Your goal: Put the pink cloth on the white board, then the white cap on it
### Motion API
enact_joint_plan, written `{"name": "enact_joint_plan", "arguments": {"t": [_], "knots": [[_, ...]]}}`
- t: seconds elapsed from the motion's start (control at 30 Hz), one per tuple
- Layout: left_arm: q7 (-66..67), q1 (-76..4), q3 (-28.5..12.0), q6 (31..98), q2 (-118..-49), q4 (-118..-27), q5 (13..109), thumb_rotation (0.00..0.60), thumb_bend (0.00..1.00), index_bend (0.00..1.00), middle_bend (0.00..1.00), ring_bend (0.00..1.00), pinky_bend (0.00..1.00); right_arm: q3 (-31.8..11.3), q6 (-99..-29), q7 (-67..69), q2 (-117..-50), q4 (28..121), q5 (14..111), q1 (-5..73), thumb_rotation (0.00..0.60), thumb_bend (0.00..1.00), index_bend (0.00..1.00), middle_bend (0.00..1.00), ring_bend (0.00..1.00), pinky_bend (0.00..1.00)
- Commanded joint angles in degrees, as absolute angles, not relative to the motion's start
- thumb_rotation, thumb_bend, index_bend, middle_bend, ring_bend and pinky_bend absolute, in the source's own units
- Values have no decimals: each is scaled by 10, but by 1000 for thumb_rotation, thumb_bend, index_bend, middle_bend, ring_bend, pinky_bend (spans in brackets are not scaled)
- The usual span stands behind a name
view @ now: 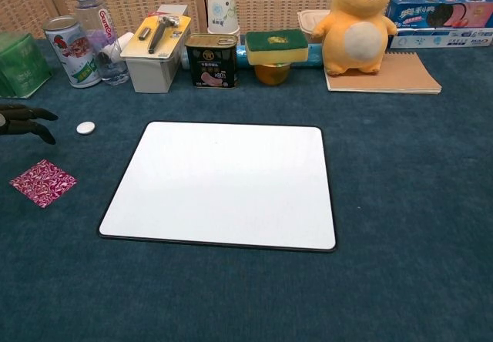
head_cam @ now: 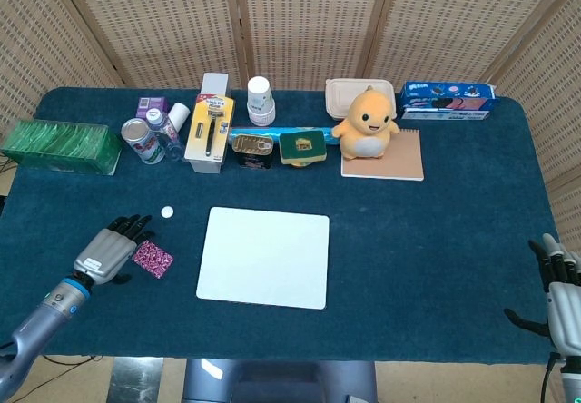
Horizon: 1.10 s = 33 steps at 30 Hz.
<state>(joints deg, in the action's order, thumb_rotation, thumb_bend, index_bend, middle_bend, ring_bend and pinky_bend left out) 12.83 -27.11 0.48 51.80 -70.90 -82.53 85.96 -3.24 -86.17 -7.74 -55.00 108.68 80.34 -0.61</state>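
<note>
The pink patterned cloth [head_cam: 152,259] [view: 42,182] lies flat on the blue table, left of the white board [head_cam: 265,257] [view: 223,184]. A small white cap [head_cam: 167,211] [view: 85,128] sits beyond the cloth, near the board's far left corner. My left hand [head_cam: 113,248] [view: 23,120] hovers just left of the cloth with fingers spread and nothing in it; only its fingertips show in the chest view. At the table's near right edge my right hand [head_cam: 560,289] stays open and empty.
Along the back stand a green box [head_cam: 62,147], a can [head_cam: 141,140], a bottle [view: 96,34], a razor box [head_cam: 209,129], a paper cup [head_cam: 260,100], a tin [head_cam: 252,146], a sponge [head_cam: 302,146], a yellow plush toy [head_cam: 367,123] on a notebook [head_cam: 396,161], and a blue snack box [head_cam: 447,99].
</note>
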Motion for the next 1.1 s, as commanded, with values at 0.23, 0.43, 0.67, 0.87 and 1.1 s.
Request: {"name": "enact_joint_plan", "arguments": {"t": [0.23, 0.43, 0.67, 0.87, 1.1], "knots": [[121, -282, 3, 511, -729, -810, 841, 600, 157, 234, 0, 0, 103, -31, -860, -78, -550, 1088, 805, -6, 600, 130, 24, 0, 0, 0], [140, -287, 5, 507, -731, -818, 830, 600, 161, 236, 0, 0, 103, -31, -858, -76, -549, 1088, 803, -6, 600, 130, 25, 0, 0, 0], [167, -292, 6, 508, -744, -823, 815, 600, 176, 288, 0, 0, 103, -30, -859, -74, -548, 1089, 805, -7, 600, 129, 25, 0, 0, 0], [175, -294, 5, 510, -750, -826, 803, 600, 183, 290, 0, 0, 103, -31, -860, -71, -546, 1090, 804, -7, 600, 131, 24, 0, 0, 0], [174, -295, 8, 508, -755, -821, 792, 600, 186, 304, 0, 0, 103, -32, -858, -64, -543, 1090, 804, -6, 600, 130, 24, 0, 0, 0]]}}
